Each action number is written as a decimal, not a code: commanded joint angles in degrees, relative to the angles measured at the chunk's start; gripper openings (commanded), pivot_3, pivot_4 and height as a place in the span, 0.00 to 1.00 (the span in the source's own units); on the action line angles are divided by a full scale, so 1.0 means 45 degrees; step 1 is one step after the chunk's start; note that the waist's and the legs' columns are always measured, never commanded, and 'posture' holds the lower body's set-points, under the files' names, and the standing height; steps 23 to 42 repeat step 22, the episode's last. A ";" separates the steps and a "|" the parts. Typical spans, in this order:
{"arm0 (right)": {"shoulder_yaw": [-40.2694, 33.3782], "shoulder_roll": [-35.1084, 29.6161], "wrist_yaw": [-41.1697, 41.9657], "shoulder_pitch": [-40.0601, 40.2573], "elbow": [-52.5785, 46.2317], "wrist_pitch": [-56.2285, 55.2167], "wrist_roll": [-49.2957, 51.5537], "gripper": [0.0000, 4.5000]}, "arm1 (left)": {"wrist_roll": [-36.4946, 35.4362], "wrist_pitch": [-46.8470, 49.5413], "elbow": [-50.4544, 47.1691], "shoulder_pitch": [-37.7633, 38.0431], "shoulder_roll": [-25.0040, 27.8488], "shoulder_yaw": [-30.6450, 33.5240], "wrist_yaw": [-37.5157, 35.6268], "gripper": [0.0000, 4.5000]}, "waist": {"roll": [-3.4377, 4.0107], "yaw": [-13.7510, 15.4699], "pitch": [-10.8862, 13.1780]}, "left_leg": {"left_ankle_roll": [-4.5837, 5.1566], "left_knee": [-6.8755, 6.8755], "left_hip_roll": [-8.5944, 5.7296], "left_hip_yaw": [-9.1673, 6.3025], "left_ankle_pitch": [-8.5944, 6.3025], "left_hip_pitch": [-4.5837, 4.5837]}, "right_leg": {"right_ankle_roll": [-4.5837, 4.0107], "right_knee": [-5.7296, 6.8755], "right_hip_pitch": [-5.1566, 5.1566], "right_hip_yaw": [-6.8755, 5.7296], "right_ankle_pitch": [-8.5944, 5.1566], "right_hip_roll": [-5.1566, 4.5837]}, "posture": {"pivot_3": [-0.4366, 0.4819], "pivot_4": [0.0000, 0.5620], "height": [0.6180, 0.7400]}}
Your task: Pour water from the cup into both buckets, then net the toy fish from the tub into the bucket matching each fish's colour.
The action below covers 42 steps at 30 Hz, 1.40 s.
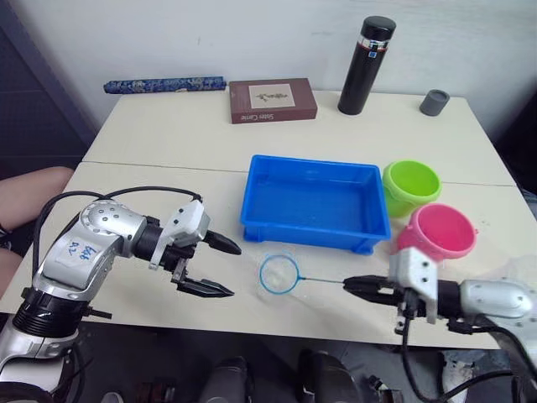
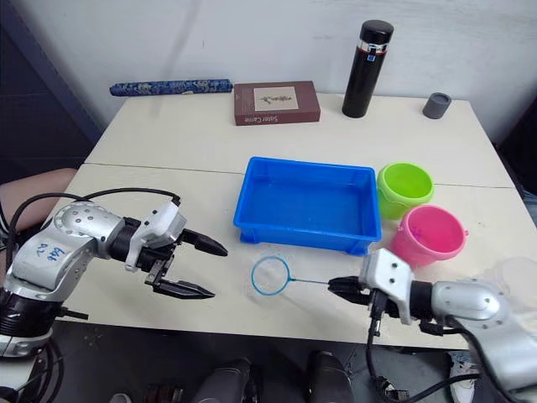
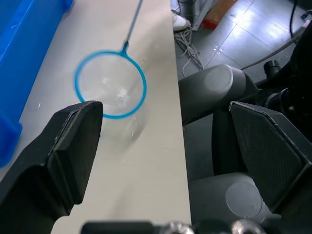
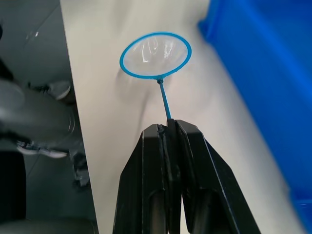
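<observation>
Nearest the bench (image 1: 168, 143) edge, the net (image 1: 278, 274) is seen held up with its blue hoop above the pale top, just in front of the blue tub (image 1: 312, 202). Its thin handle is pinched between the closed fingers of the right gripper (image 1: 359, 285), right at the handle's far end from the hoop. To the other side, the left gripper (image 1: 220, 267) is held with its fingers spread wide and nothing between them, near the hoop but apart from it.

The netting step looks to be in hand. A grip so far out on a thin wire should be expected to let the hoop droop and swing, so the move is best made slowly and the hoop kept level as it is carried over the tub's near rim. The rim should be cleared fully before the hoop is lowered, or the hoop may catch on it.

Behind the net, the tub holds a shallow blue interior; no toy fish can be made out in it at this size. Beside the tub on the right side stand the pink bucket (image 1: 440, 230) and, just behind it, the lime green bucket (image 1: 410, 185), the two set close together. Whether water is already in them cannot be told.
</observation>
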 commanded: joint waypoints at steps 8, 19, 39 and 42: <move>-0.1997 -0.0027 -0.1053 0.0697 0.0328 -0.0185 -0.0046 0.99 | -0.0974 0.0513 0.0596 -0.0523 -0.0993 0.0925 0.1326 1.00 | 0.0002 0.0061 0.0000 | -0.0001 0.0006 0.0004 0.0000 0.0001 -0.0008 | 0.0000 0.0001 -0.0002 -0.0003 0.0000 -0.0006 | 0.48 0.27 1.00; -1.2197 0.1160 -0.1677 0.4625 -0.1170 0.3199 0.3198 0.99 | -0.0292 -0.0865 0.5253 -0.3048 -0.2249 0.1597 0.2248 1.00 | -0.0015 0.0130 -0.0007 | -0.0008 -0.0017 0.0006 0.0038 -0.0003 0.0023 | 0.0000 0.0010 0.0001 -0.0027 0.0000 0.0015 | 0.48 0.27 1.00; -1.3033 0.1265 -0.1854 0.4923 -0.1082 0.3467 0.3551 0.99 | -0.0070 -0.1407 0.6286 -0.3590 -0.2314 0.1526 0.1916 1.00 | -0.0020 0.0088 -0.0007 | -0.0006 -0.0057 0.0003 0.0091 -0.0004 0.0092 | 0.0000 0.0012 0.0025 -0.0012 0.0000 0.0017 | 0.48 0.27 1.00; -1.3033 0.1265 -0.1854 0.4923 -0.1082 0.3467 0.3551 0.99 | -0.0070 -0.1407 0.6286 -0.3590 -0.2314 0.1526 0.1916 1.00 | -0.0020 0.0088 -0.0007 | -0.0006 -0.0057 0.0003 0.0091 -0.0004 0.0092 | 0.0000 0.0012 0.0025 -0.0012 0.0000 0.0017 | 0.48 0.27 1.00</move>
